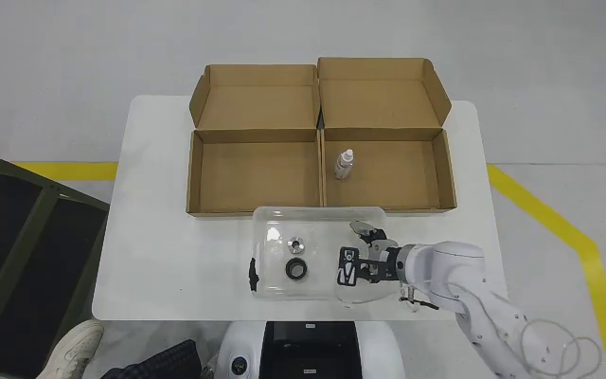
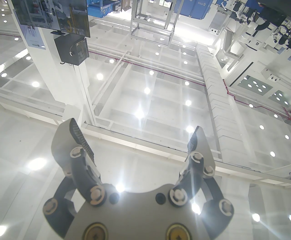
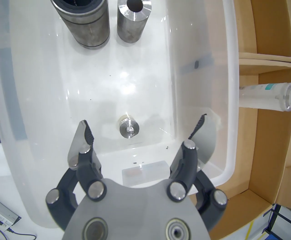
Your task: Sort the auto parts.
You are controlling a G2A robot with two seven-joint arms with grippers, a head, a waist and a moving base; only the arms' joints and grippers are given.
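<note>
A clear plastic bin [image 1: 275,220] stands at the table's front middle. My right gripper [image 3: 143,121] hangs open inside its right end [image 1: 352,252]. A small silver stud [image 3: 128,129] stands upright on the bin floor, just ahead of the gap between the fingers and untouched. Farther along the bin stand a dark cylindrical bearing [image 3: 85,22] [image 1: 297,270] and a steel bushing [image 3: 133,20] [image 1: 297,243]. One right finger [image 3: 205,136] is close to the bin wall on the cardboard side. My left gripper [image 2: 136,134] points up at the ceiling, open and holding nothing.
Two open cardboard boxes sit side by side behind the bin, the left box [image 1: 254,175] bare inside. The right box [image 1: 398,175] holds a small plastic bottle [image 1: 345,164] [image 3: 263,96] standing near its left wall. White tabletop [image 1: 156,237] lies left of the bin.
</note>
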